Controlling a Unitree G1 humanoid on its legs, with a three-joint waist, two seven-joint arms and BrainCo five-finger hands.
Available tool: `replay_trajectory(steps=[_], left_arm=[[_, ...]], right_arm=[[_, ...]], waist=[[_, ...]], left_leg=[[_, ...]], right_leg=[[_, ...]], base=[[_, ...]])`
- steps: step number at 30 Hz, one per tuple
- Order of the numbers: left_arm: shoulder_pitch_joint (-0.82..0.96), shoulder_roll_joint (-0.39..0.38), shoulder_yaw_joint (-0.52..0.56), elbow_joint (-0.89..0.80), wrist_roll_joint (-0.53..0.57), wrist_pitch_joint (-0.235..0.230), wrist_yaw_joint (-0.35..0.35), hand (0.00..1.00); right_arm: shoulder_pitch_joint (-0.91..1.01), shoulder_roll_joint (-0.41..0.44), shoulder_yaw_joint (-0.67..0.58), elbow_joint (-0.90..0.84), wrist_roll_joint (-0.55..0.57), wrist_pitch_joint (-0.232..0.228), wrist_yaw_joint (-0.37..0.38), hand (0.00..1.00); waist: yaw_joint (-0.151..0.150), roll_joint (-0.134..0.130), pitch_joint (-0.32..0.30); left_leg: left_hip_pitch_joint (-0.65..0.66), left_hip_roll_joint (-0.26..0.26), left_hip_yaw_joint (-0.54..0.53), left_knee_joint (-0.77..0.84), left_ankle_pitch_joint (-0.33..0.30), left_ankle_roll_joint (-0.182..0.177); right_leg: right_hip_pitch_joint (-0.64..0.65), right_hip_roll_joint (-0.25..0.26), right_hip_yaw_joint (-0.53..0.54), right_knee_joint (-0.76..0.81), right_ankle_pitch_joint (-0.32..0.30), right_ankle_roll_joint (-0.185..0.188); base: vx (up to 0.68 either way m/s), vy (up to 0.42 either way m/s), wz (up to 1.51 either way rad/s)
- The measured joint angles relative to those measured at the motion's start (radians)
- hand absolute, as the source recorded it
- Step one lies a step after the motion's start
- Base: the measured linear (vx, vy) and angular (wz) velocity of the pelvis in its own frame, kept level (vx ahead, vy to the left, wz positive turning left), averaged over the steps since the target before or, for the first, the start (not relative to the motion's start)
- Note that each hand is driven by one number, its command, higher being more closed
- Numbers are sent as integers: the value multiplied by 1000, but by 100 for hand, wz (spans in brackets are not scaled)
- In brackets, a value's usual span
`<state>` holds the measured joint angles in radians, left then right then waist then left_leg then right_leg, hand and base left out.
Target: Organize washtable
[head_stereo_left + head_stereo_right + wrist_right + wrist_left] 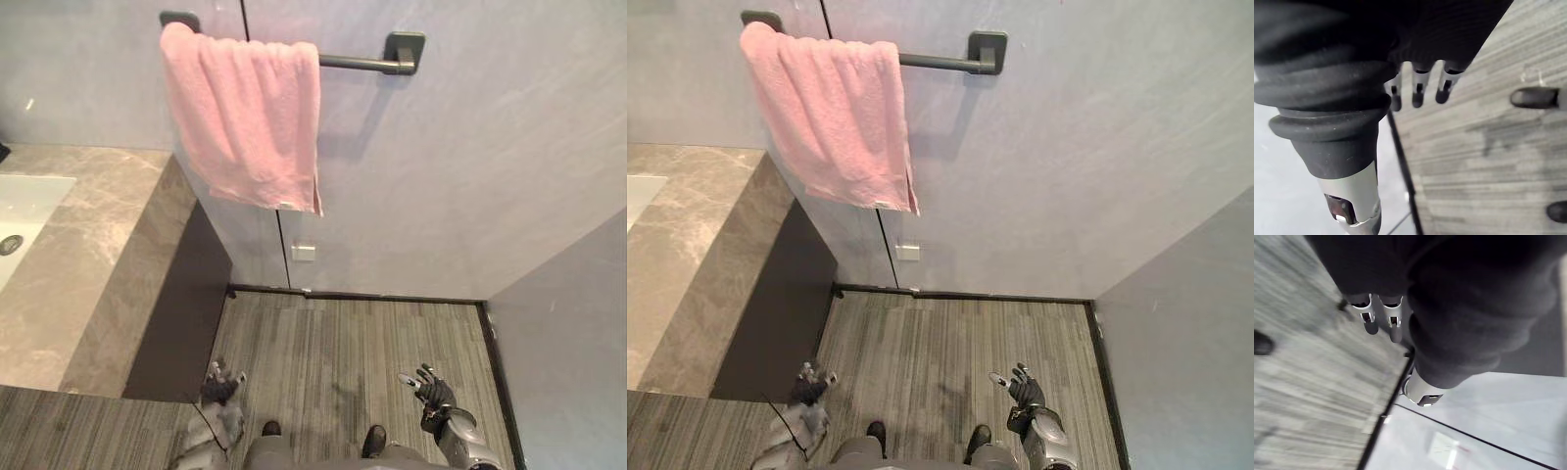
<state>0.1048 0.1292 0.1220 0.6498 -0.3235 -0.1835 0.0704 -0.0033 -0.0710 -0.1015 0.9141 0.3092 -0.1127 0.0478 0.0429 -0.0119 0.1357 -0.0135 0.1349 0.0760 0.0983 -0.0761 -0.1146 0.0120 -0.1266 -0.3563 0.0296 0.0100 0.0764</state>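
- The pink terry towel [245, 117] is seen draped over the dark grey metal wall rail [362, 63], hanging down past the end of the grey marble washtable [88, 255], whose white basin [24, 211] is set in at the far left.
- The left hand [221, 384] is held low above the striped grey floor [333, 323], beside the dark side panel of the washtable; its fingers are relaxed and nearly straight, and nothing is grasped.
- The right hand [431, 390] is held low on the other side, well apart from the towel, fingers spread loosely, nothing in it.
- The step is judged to lie between actions: the towel looks already hung, and no object is being handled.
- Next, it is judged that raising the left hand towards the hanging towel would be called for, so that it can be reached.
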Motion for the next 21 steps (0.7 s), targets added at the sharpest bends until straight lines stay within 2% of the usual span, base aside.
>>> replay_trajectory(steps=[4, 7, 10, 11, 12, 15, 18, 21], left_arm=[[10, 54, 10, -223, 26, -8, -4, 0], [12, 85, 18, -380, 36, -12, -8, 0], [-7, 175, 41, -546, 65, -21, -37, 0], [-31, 240, 49, -575, 72, -24, -47, 0], [-70, 305, 49, -579, 72, -27, -50, 0], [-163, 421, 49, -579, 69, -46, -53, 0], [-250, 500, 50, -568, 45, -72, -62, 0], [-314, 539, 50, -509, 20, -84, -65, 0]], right_arm=[[-10, -17, 28, -13, -4, 0, 5, 0], [-9, -35, 74, -37, -7, 1, 24, 0], [-14, -45, 94, -38, -17, 2, 50, 0], [-13, -56, 113, -38, -26, 2, 60, 0], [-12, -64, 117, -38, -33, 5, 65, 0], [-10, -75, 125, -38, -46, 6, 68, 0], [-8, -94, 152, -38, -47, 6, 83, 0], [-4, -94, 155, -38, -48, 7, 92, 0]], waist=[[0, 29, -17], [-2, 38, -27], [-1, 35, -33], [-1, 34, -39], [-1, 36, -45], [-3, 35, -55], [-3, 34, -57], [-4, 34, -57]], left_leg=[[16, -6, 5, -57, 27, 4], [30, -3, 10, -86, 37, 4], [44, 1, 20, -100, 40, 5], [43, 1, 26, -101, 40, 5], [42, 0, 28, -102, 41, 6], [46, -7, 28, -103, 43, 8], [46, -12, 27, -123, 60, 11], [47, -12, 23, -136, 70, 11]], right_leg=[[-3, 2, 4, -24, 15, -4], [-3, 9, 9, -33, 23, -7], [1, 16, 23, -48, 36, -11], [2, 18, 27, -62, 45, -10], [3, 18, 28, -71, 53, -10], [22, 18, 27, -103, 71, -9], [24, 18, 26, -127, 88, -10], [21, 19, 22, -127, 90, -12]], base=[[2, 5, -2], [-7, -13, -8], [-6, -1, -17], [-7, 3, -13], [-8, 7, -10], [0, 0, 0], [-10, -1, 1], [-35, -10, 4]])
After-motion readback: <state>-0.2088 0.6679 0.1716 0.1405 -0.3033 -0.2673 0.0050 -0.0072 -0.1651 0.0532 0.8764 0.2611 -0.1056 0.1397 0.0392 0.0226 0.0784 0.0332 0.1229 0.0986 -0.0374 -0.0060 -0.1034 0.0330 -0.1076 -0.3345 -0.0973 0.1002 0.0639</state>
